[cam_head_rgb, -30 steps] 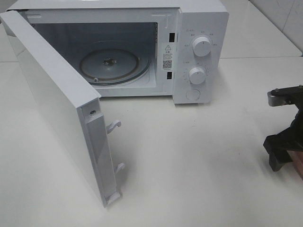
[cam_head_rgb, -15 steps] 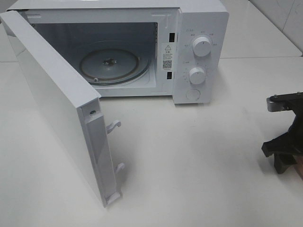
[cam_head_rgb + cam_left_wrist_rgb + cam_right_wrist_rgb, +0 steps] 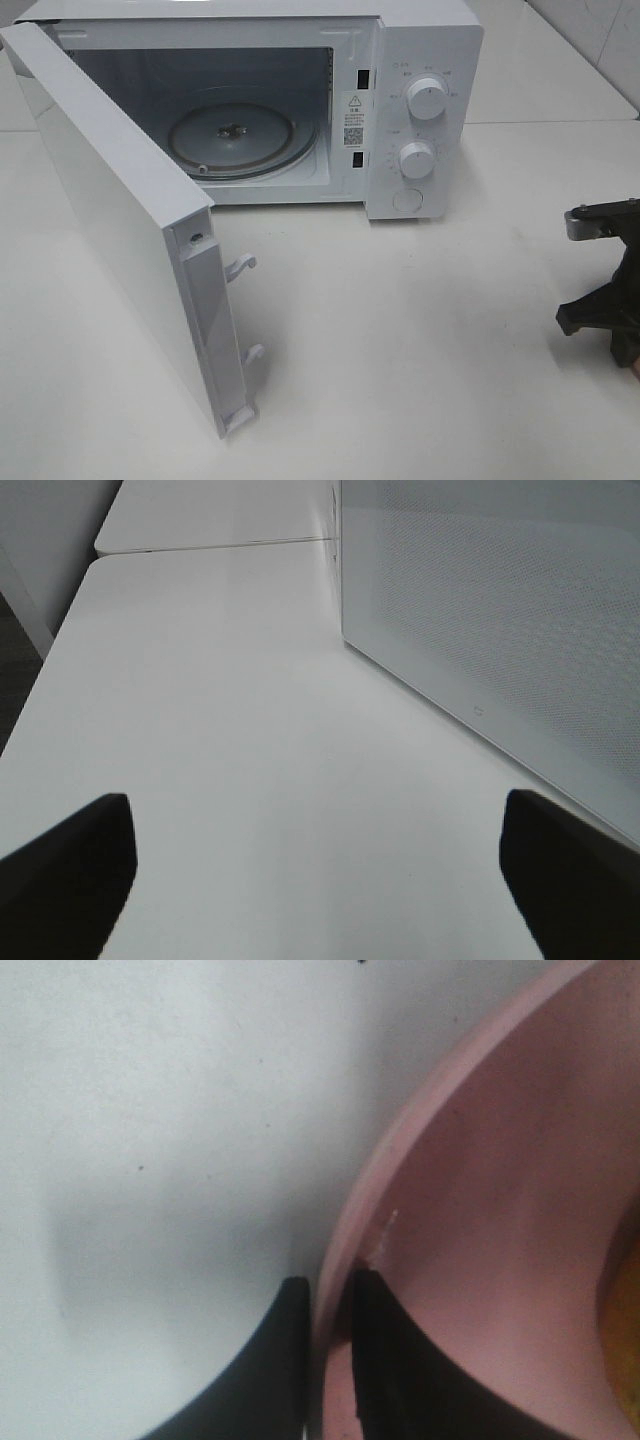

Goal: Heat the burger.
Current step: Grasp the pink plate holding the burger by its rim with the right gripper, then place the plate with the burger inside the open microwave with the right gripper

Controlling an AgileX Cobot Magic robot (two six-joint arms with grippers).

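**Right gripper pinched the plate rim beside an open microwave**

A white box-shaped microwave oven (image 3: 420,60) stood at the far side of a white table (image 3: 420,330). Its white door (image 3: 110,220) hung wide open, swung out toward the near left, with two white latch hooks (image 3: 242,266) jutting from its free edge. Inside the cavity lay a round glass turntable (image 3: 240,140). On the oven's right-hand panel sat two round white knobs, one upper (image 3: 427,98) and one lower (image 3: 416,159), with a round white button (image 3: 406,200) beneath them.

The right gripper (image 3: 328,1290) sat low at the far right edge of the scene, well apart from the oven. Its two dark fingers (image 3: 385,1360) were drawn close together, one on each side of the raised rim of a flat round pink plate (image 3: 480,1210), clamping it. The burger (image 3: 628,1330) showed only as a blurred orange-yellow sliver on the pink plate, at the very edge of the right wrist view. It lay out of sight in the high view.

The left gripper (image 3: 312,810) hovered above the table with its dark fingers (image 3: 70,870) spread wide and nothing between them. It was on the left of the open door, whose outer face, patterned with fine dots, rose near it and stood between it and the cavity.
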